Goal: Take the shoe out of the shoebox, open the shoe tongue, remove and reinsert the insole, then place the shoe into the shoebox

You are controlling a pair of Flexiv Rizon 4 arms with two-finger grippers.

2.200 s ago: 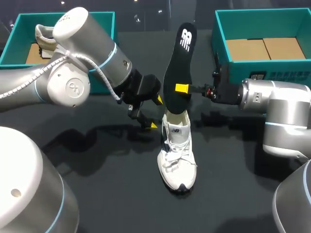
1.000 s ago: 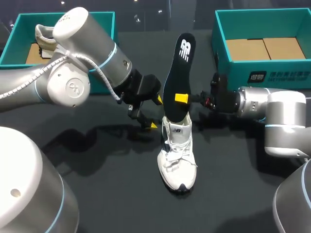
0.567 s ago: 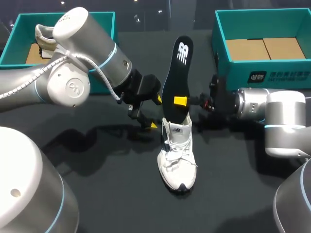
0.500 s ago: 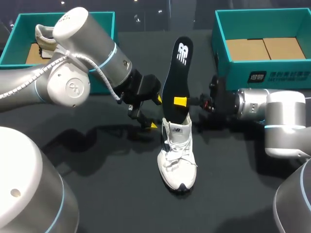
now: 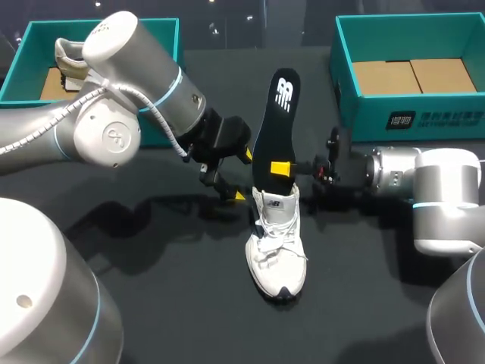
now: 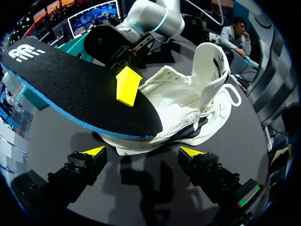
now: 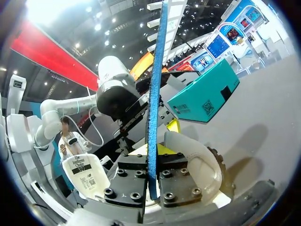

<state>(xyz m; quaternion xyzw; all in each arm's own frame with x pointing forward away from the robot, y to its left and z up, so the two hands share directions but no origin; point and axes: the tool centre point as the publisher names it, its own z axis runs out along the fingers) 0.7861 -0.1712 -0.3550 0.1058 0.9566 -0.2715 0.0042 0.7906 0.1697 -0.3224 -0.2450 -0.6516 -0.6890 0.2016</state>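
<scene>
- Currently the right fingers (image 5: pixel 282 167) are clamped on the insole (image 5: pixel 274 121) near its lower end, one yellow tip on its black face and the other behind it.
- The insole slants back toward the far side, its lower end at the mouth of the shoe (image 5: pixel 276 243). I cannot tell how far inside it reaches.
- The left fingers (image 5: pixel 244 176) are spread apart and hold nothing. They sit just beside the shoe's heel without touching it.
- The shoe rests on its sole near the middle of the surface (image 5: pixel 151 265), toe toward the near edge.
- Done, by the look of it: the shoe is out of its box, the tongue is lifted clear and the insole is out.
- The step in hand seems to be reinsertion. The insole has yet to be seated flat, and the shoe has yet to go into a box.
- The insole is a thin, long oval with a black fabric top, a blue foam edge and a white logo at the heel end. It will likely flex when pushed.
- The shoe is white and soft-sided, with laces and dark trim along the sole.
- One teal box (image 5: pixel 424 117) with a brown card floor sits at the far right corner, holding nothing visible.
- Another teal box (image 5: pixel 168 34), at the far left corner, holds a second shoe (image 5: pixel 68 61).
- The surface is dark and matte.
</scene>
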